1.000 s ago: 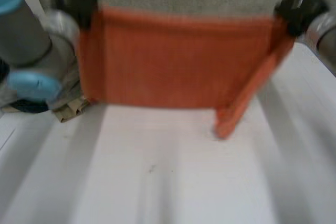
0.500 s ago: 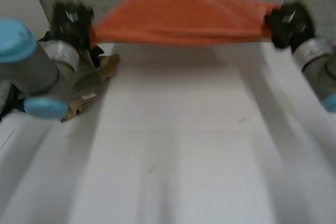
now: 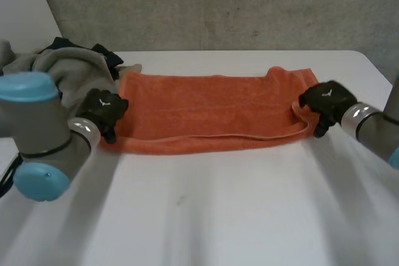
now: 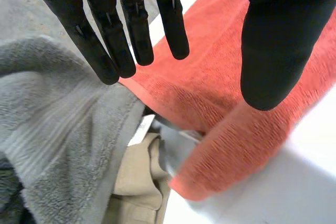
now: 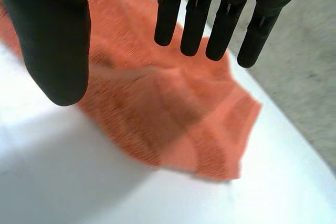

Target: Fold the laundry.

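Observation:
An orange towel (image 3: 212, 111) lies folded lengthwise across the far half of the white table (image 3: 206, 210). My left hand (image 3: 105, 111) hovers at the towel's left end, fingers (image 4: 131, 24) straight and apart from the thumb, nothing between them; the orange towel (image 4: 226, 77) lies below it. At the towel's right end my right hand (image 3: 327, 103) is open too, fingers (image 5: 210, 14) straight above the rumpled corner of the orange towel (image 5: 168, 114).
A pile of laundry sits at the table's far left: a grey towel (image 3: 59, 70), a dark garment (image 3: 68, 45) and a beige cloth (image 4: 136, 182), touching the orange towel's left end. A grey wall (image 3: 218, 4) stands behind.
Both hands brought the towel down from the air onto the table and let go of its ends; the fingers have opened.

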Motion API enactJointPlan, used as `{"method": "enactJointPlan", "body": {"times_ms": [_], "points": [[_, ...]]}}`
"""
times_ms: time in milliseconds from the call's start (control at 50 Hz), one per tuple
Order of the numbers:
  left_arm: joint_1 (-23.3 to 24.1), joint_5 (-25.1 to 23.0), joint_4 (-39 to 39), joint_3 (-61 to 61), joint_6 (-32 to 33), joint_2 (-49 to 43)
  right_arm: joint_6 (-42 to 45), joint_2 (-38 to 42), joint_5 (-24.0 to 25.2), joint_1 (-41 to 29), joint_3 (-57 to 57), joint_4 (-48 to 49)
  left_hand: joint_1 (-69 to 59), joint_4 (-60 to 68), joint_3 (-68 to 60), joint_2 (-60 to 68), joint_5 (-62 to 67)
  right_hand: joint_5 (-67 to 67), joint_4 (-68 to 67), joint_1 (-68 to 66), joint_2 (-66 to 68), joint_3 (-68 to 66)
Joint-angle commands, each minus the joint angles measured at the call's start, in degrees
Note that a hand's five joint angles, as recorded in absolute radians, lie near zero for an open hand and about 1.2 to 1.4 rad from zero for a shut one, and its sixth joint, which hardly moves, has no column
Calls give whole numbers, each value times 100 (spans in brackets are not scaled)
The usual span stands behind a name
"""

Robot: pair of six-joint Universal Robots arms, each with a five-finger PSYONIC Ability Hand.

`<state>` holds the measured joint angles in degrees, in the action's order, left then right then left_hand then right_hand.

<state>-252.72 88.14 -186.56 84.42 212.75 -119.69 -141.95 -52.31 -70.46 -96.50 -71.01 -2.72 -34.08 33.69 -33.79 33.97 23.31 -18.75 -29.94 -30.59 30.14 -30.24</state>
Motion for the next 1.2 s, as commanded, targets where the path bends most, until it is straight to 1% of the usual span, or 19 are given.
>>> {"method": "enactJointPlan", "body": {"times_ms": [20,100,260,300,440,560,620,640,660,720,740,780,800,820,880,960,1020,1140,1200], "points": [[-93,37,637,-373,-304,86,-70,27,-12,96,719,-545,-237,276,-266,248,314,-245,-125,-60,106,-96],[-208,72,989,-601,-436,-45,114,220,41,123,1212,-932,-237,276,-266,248,314,-245,-125,-60,106,-96],[-269,90,1763,-944,-585,-318,1572,844,374,105,1889,-1266,-37,75,-66,47,114,-261,-142,-77,123,-112],[-287,81,1798,-1015,-576,-388,1994,1046,585,96,2073,-1266,283,-245,255,-273,-207,-245,-125,-60,106,-96],[-339,98,1825,-1304,-472,-704,2495,1714,1358,87,2688,-1293,151,-112,122,-140,-74,-245,-125,-60,106,-96],[-375,63,1913,-1542,-287,-968,2733,2242,1430,79,3207,-1328,-69,107,-98,79,145,-261,-142,-77,123,-112],[-357,63,1983,-1648,-199,-1091,2944,2523,1359,105,3497,-1433,-655,694,-684,666,732,-261,-142,-77,123,-112],[-357,54,1992,-1674,-190,-1118,3014,2593,1350,114,3576,-1459,-1208,1246,-1236,1218,1284,-261,-142,-77,123,-112],[-375,46,1992,-1700,-164,-1127,3128,2716,1342,140,3716,-1503,-2296,2334,-2324,2306,2372,-361,-242,-177,223,-212],[-375,37,1966,-1701,-146,-1136,3199,2857,1359,175,3884,-1556,-3816,3854,-3845,3827,3893,-664,-545,-480,525,-515],[-366,28,1965,-1701,-146,-1127,3199,2927,1368,184,3972,-1600,-4503,4542,-4532,4514,4580,-1198,-1079,-1014,1059,-1049],[-357,19,1957,-1683,-137,-1109,3234,2954,1368,184,4034,-1653,-4592,4631,-4621,4603,4669,-2759,-2639,-2574,2620,-2610],[-357,37,1957,-1666,-137,-1092,3269,2954,1359,184,4051,-1679,-4592,4631,-4621,4603,4669,-4033,-3914,-3849,3895,-3884],[-357,54,1948,-1639,-128,-1039,3366,2902,1342,175,4017,-1697,-4592,4631,-4621,4603,4669,-5114,-4995,-4930,4976,-4965],[-357,116,1974,-1534,-155,-899,3489,2665,1359,193,3771,-1715,-4592,4631,-4621,4603,4669,-5125,-5006,-4941,4986,-4976],[-375,142,1904,-1113,-102,-487,3420,1850,1333,403,2754,-1426,-4592,4631,-4621,4603,4669,-5125,-5006,-4941,4986,-4976],[-383,160,1869,-866,-41,-275,3358,1488,1210,500,2181,-1214,-4592,4631,-4621,4603,4669,-5125,-5006,-4941,4986,-4976],[-427,151,1895,3,249,375,3261,512,613,711,784,-1283,-4592,4631,-4621,4603,4669,-5125,-5006,-4941,4986,-4976],[-445,177,1965,469,478,727,3217,29,270,887,186,-1705,-4592,4631,-4621,4603,4669,-5125,-5006,-4941,4986,-4976]]}}
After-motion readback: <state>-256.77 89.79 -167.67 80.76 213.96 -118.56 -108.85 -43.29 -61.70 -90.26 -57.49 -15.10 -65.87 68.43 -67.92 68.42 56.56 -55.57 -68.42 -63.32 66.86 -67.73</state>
